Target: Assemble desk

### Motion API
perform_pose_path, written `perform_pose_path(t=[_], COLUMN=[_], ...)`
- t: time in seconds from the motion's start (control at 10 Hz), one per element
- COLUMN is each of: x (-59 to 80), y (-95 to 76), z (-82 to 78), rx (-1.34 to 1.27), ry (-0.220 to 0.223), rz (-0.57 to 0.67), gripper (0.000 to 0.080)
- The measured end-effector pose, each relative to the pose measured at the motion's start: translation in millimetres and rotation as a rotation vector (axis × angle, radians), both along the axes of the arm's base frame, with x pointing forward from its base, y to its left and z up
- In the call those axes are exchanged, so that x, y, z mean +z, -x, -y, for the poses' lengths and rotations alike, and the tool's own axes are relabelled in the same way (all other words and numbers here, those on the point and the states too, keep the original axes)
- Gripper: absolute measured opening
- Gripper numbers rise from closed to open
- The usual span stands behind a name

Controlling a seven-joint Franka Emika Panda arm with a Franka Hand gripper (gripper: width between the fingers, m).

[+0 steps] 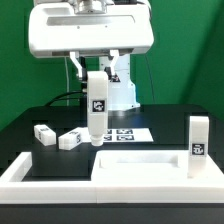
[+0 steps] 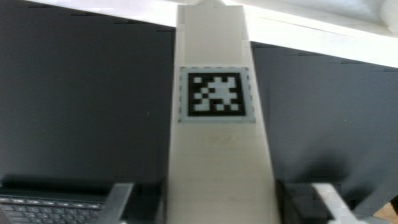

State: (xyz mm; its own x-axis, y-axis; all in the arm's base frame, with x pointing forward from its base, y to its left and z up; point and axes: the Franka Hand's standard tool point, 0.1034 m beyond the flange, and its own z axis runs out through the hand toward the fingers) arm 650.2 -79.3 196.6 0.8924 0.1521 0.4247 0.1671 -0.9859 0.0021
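Observation:
My gripper (image 1: 97, 72) is shut on a white square-section desk leg (image 1: 96, 108) and holds it upright. The leg's lower end hangs at the far left corner of the white tabletop panel (image 1: 140, 166); I cannot tell whether they touch. In the wrist view the leg (image 2: 217, 120) runs down the middle with its black-and-white tag facing the camera, between the two fingers (image 2: 125, 203) of my gripper (image 2: 222, 208). Another leg (image 1: 198, 146) stands upright at the tabletop's right end. Two more legs (image 1: 44, 134) (image 1: 72, 139) lie on the black table at the left.
The marker board (image 1: 126, 132) lies flat behind the tabletop, under the arm. The low white U-shaped border wall (image 1: 28, 172) runs along the front and sides around the tabletop. The robot's white base (image 1: 122, 95) stands at the back.

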Motion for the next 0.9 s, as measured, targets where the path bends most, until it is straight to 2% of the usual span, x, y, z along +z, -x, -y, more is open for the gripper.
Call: perform_pose_path(t=[0.1, 0.2, 0.3, 0.4, 0.6, 0.7, 0.9], x=[-6.6, -11.8, -15.6, -19.4, -27.1, -31.8, -22.2], y=[7.0, 9.7, 7.5, 4.9, -7.5, -7.1, -2.6], z=[13.6, 20.9, 22.6, 20.8, 10.3, 5.2, 15.0], rx=[0.002, -0.015, -0.020, -0.025, -0.109, -0.125, -0.130], ry=[-0.012, -0.040, -0.042, -0.033, 0.018, 0.012, 0.011], rz=[-0.008, -0.030, -0.028, -0.016, 0.082, 0.081, 0.085], gripper=[0.0288, 0.0288, 0.0288, 0.0288, 0.0288, 0.0288, 0.0288])
